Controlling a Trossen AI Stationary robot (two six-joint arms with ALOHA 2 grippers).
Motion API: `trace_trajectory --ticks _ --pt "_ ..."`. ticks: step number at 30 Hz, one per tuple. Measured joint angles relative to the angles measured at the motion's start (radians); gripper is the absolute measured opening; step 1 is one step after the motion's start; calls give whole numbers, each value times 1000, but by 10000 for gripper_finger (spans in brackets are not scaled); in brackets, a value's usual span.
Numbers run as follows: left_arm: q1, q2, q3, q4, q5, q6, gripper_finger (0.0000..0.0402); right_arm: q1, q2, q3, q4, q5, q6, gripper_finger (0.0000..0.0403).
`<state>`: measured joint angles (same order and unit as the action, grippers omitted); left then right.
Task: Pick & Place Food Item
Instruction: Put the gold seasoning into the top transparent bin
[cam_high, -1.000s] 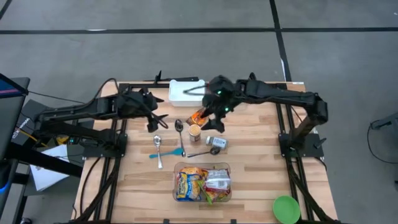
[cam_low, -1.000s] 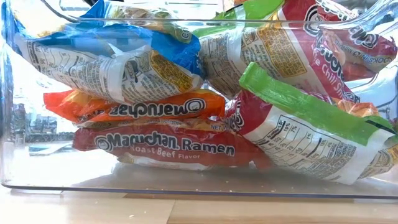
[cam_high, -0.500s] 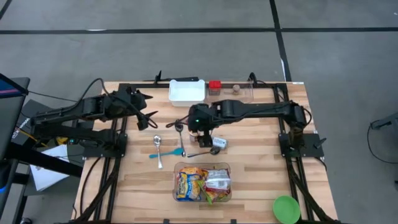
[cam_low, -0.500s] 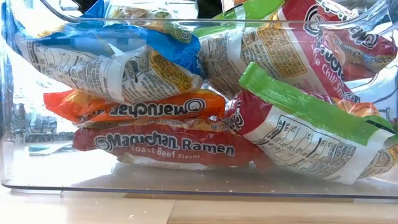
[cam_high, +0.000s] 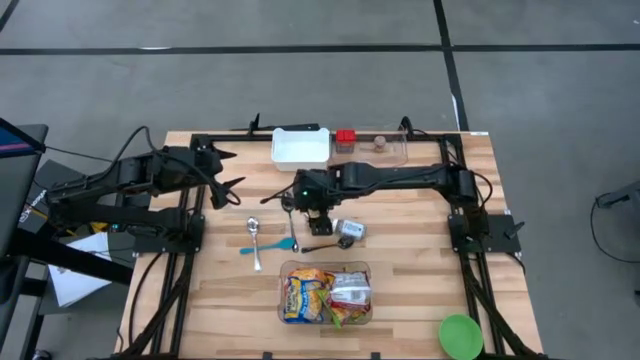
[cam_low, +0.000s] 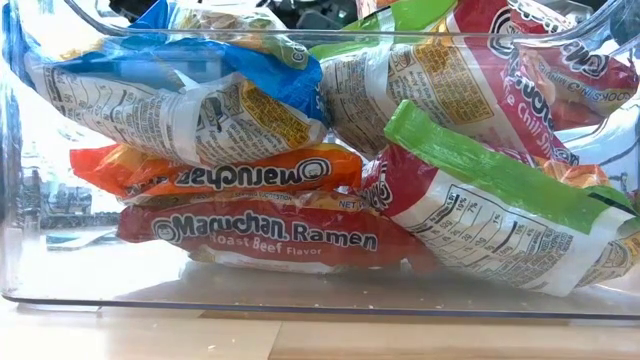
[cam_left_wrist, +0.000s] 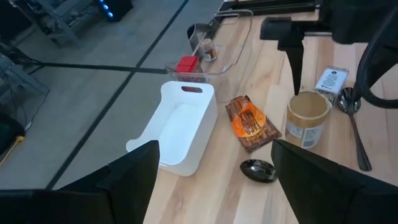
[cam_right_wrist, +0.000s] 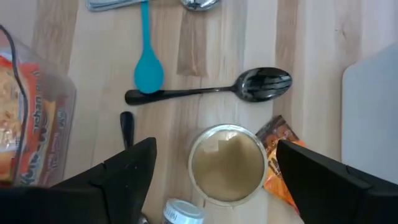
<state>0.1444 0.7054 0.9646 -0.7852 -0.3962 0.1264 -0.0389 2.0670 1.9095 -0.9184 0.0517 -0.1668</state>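
A tan, open-topped cup (cam_right_wrist: 227, 163) stands on the table with an orange-brown snack packet (cam_right_wrist: 278, 163) lying flat beside it; both also show in the left wrist view, the cup (cam_left_wrist: 307, 118) and the packet (cam_left_wrist: 249, 122). My right gripper (cam_right_wrist: 227, 183) is open above the cup, one finger on either side of it and apart from it; in the high view it (cam_high: 312, 205) hides both. My left gripper (cam_high: 230, 186) is open and empty over the table's left part.
A black spoon (cam_right_wrist: 249, 87) and a blue spoon (cam_right_wrist: 148, 68) lie by the cup, and a small bottle (cam_high: 350, 230) lies to its right. A clear bin of ramen packs (cam_high: 327, 293) stands near the front edge. A white bin (cam_high: 300, 148) and a clear container (cam_high: 372, 146) stand at the far edge.
My right gripper has gone toward the table's left edge, from beside the snack packet to above the cup. My left gripper has drawn back a little toward the table's left edge.
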Motion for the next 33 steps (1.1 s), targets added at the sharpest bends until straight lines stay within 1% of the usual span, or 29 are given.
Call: trace_trajectory --ticks 7,12,14,21,24,30,33 --pt "0 0 0 -1 7 -4 304 -19 0 0 -9 -40 13 327" --pt "0 1 0 0 8 -4 304 -16 -22 1 -19 -48 96 327" --pt "0 1 0 0 8 -4 304 -16 -18 -1 -37 -46 94 327" --pt "0 1 0 0 8 -4 302 -17 -18 -1 -20 -44 88 329" --pt "0 1 0 0 8 -11 301 -17 -19 -1 -12 -44 80 341" --pt "0 1 0 0 8 -12 301 -17 -18 -1 -9 -36 47 390" --pt "0 1 0 0 8 -11 301 -25 -18 -1 -9 -32 35 397"
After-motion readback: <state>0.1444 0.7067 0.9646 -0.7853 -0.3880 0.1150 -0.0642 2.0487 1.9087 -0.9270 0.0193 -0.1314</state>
